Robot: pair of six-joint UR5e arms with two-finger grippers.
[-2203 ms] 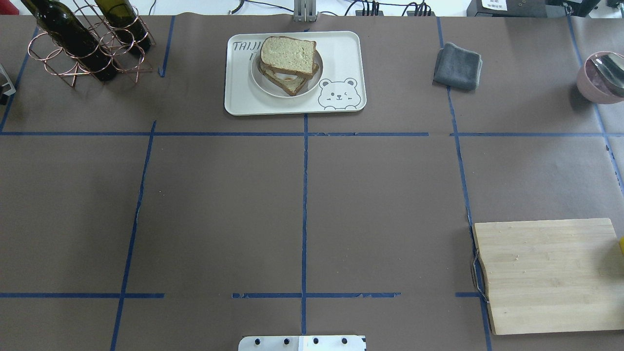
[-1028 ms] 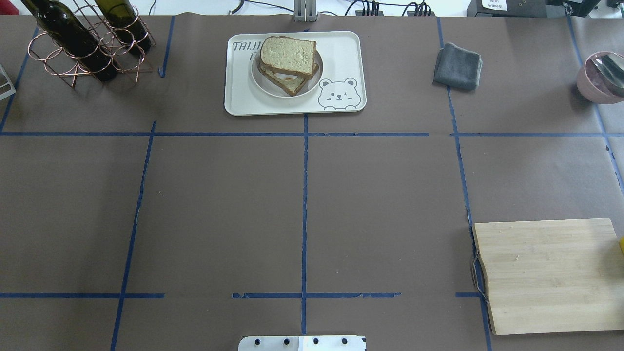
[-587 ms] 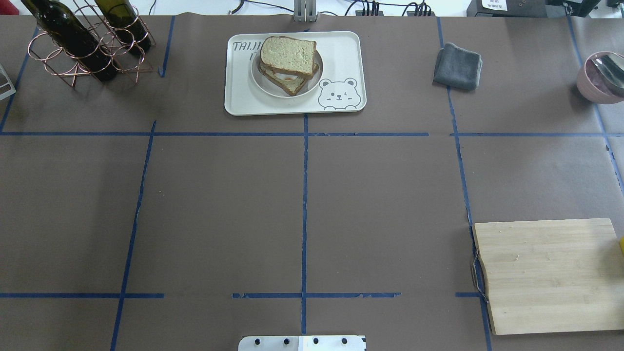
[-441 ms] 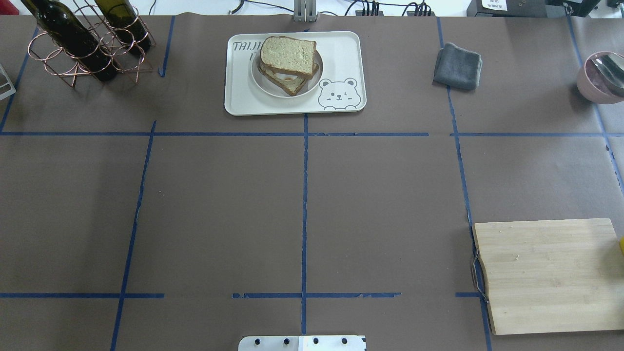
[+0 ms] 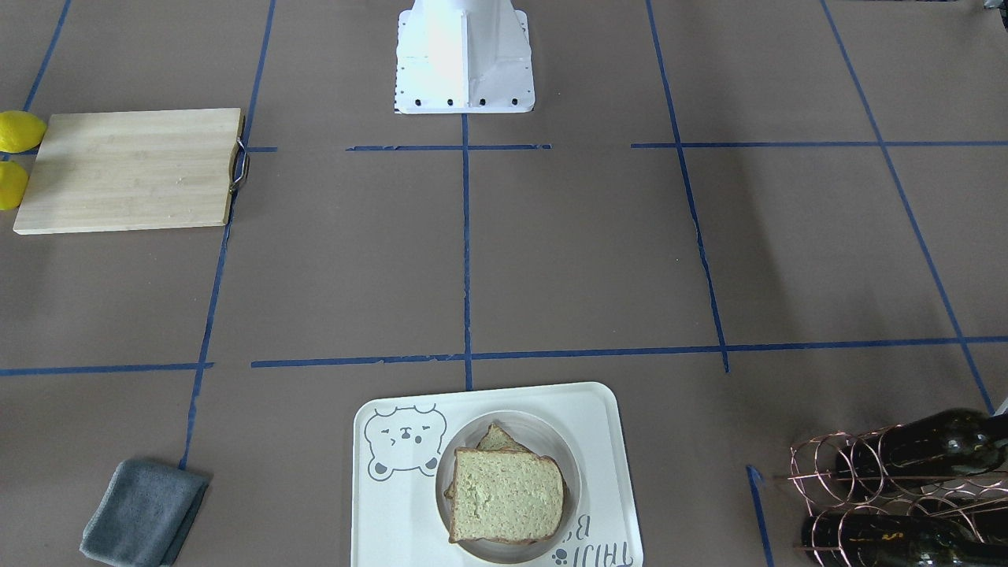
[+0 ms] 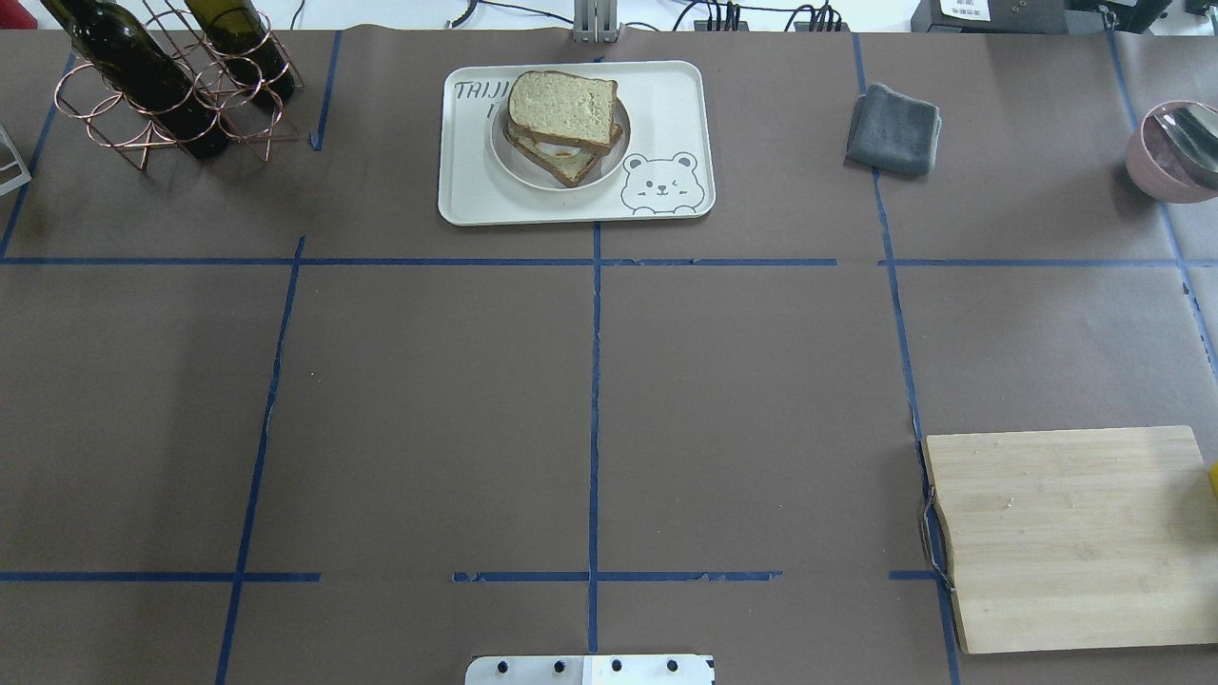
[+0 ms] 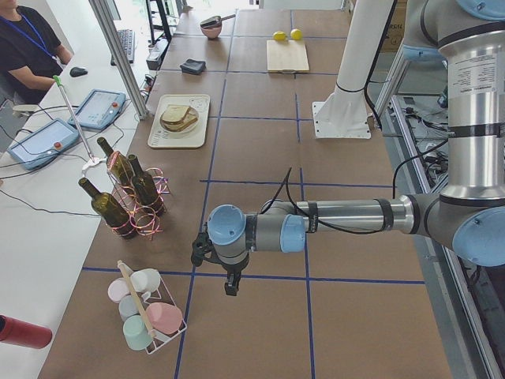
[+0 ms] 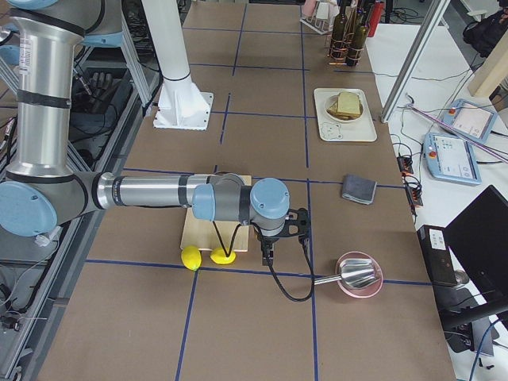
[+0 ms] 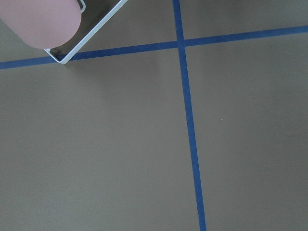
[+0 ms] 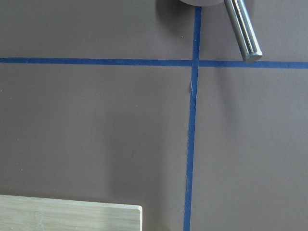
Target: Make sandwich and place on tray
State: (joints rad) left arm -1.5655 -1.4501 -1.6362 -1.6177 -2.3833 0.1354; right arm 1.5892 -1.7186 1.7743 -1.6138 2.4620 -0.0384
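Your sandwich (image 6: 561, 124) sits on the plate (image 6: 514, 164) in the tray (image 6: 666, 105), at 12 o'clock. The job looks done: park the left gripper (image 7: 230, 286) and right gripper (image 8: 266, 255) away. I cannot tell how their jaws stand.

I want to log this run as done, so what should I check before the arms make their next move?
1. Sandwich stacked, top slice over bottom slice: ok.
2. Egg between the slices: ok, white and orange peek out in the overhead view.
3. Plate with the sandwich sits inside the tray rim: ok.
4. Left tool away from the tray: ok; open or shut: cannot tell.
5. Right tool away from the tray: ok; open or shut: cannot tell.
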